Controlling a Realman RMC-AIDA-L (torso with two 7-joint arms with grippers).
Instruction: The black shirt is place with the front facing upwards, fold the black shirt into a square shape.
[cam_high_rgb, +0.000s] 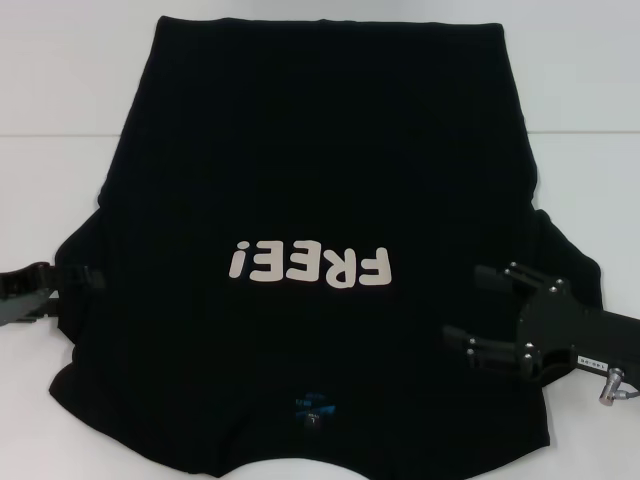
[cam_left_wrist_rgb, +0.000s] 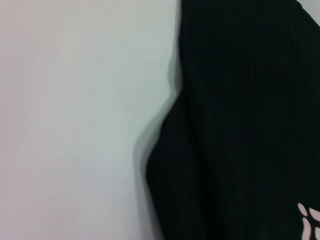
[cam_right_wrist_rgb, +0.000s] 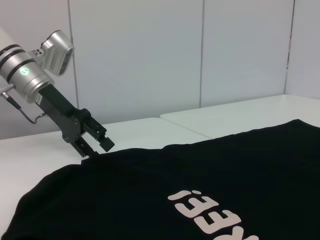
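The black shirt (cam_high_rgb: 320, 150) is matt knitted cloth, soft and light-absorbing, with faint fine ribbing visible up close from the left wrist. Its off-white lettering (cam_high_rgb: 310, 265) looks smooth and flat, like a print laid on the fabric. Beneath it, the table (cam_high_rgb: 60, 90) is a smooth, pale, satin-finished surface. The right gripper (cam_high_rgb: 462, 305), over the cloth's edge, is matt black, probably metal, with small bright screw heads. The left gripper (cam_right_wrist_rgb: 95, 147), at the sleeve, has the same matt black finish below a brushed silver wrist housing (cam_right_wrist_rgb: 30, 65).
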